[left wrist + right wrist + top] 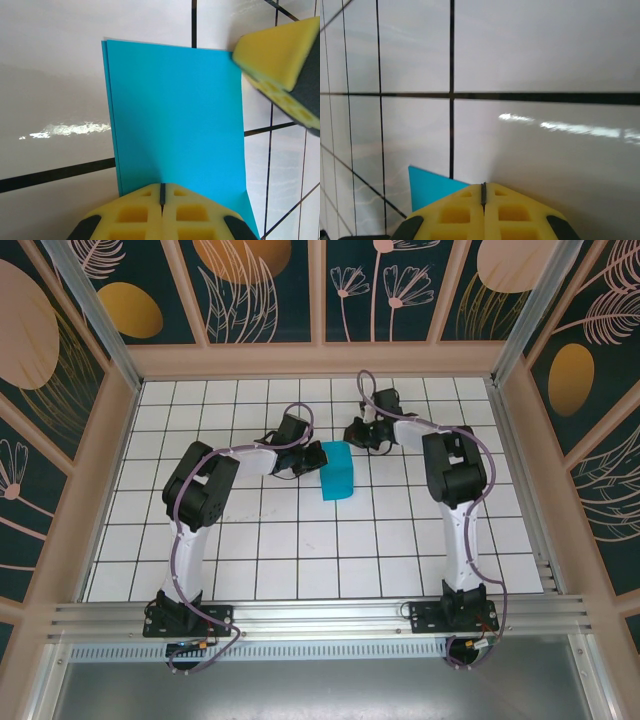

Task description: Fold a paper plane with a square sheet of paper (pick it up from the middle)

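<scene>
Top external: folded teal-blue paper sheet (337,471) flat on white tiled bench (300,540), between hands. Left hand (161,189) pressed together, tips on sheet edge, likely creasing. Right hand (483,186) pressed together at corner, likely steadying.

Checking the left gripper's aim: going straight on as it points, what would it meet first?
The paper, lying directly ahead of the left gripper; its shut tips seem to sit at the paper's near edge, though height above it is unclear.
</scene>
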You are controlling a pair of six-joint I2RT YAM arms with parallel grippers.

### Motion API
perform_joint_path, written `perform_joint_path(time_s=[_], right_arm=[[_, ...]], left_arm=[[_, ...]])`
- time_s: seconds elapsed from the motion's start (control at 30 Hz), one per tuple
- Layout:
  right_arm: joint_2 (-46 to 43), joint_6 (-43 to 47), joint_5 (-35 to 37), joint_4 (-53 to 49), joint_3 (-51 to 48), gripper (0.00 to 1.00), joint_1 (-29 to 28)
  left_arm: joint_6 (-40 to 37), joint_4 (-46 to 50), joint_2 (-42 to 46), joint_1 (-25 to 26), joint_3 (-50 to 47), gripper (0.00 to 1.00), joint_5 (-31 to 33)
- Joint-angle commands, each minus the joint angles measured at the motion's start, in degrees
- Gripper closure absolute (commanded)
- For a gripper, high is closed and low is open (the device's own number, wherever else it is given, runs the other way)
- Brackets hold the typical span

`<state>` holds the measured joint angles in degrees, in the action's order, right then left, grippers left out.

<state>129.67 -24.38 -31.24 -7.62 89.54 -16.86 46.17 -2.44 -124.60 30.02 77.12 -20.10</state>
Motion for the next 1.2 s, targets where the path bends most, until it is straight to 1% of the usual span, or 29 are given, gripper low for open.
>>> perform_joint_path(time_s=[0.0,0.13,0.23,0.37,0.67,0.93,1.17], right_arm=[[-6.93,0.50,-0.84,1.42,-2.93,0.95,1.37],[-10.61,1.67,-7.30,-0.04,-9.61,0.95,-0.60],[-11.90,3.07,-9.08,-2.85,-13.04,0.95,-2.48],[-12.57,4.53,-8.57,-4.62,-16.10,0.95,-3.79],[-13.18,7.04,-8.37,-7.38,-20.49,0.95,-4.01],[-17.69,6.89,-7.08,-8.03,-27.25,0.95,-3.93],[-22.69,6.02,-5.21,-6.81,-35.49,0.94,-3.57]], left_arm=[[0.15,12.81,-5.53,-0.23,-4.52,0.96,7.26],[0.20,12.70,-5.56,-0.24,-4.52,0.96,7.35],[0.16,12.63,-5.57,-0.23,-4.53,0.96,7.53],[0.41,12.37,-5.45,-0.25,-4.70,0.96,7.62],[0.63,12.28,-5.22,-0.23,-5.05,0.96,7.95],[0.70,12.39,-5.13,-0.23,-4.88,0.96,8.39],[0.50,12.28,-4.95,-0.27,-4.79,0.96,8.55]])
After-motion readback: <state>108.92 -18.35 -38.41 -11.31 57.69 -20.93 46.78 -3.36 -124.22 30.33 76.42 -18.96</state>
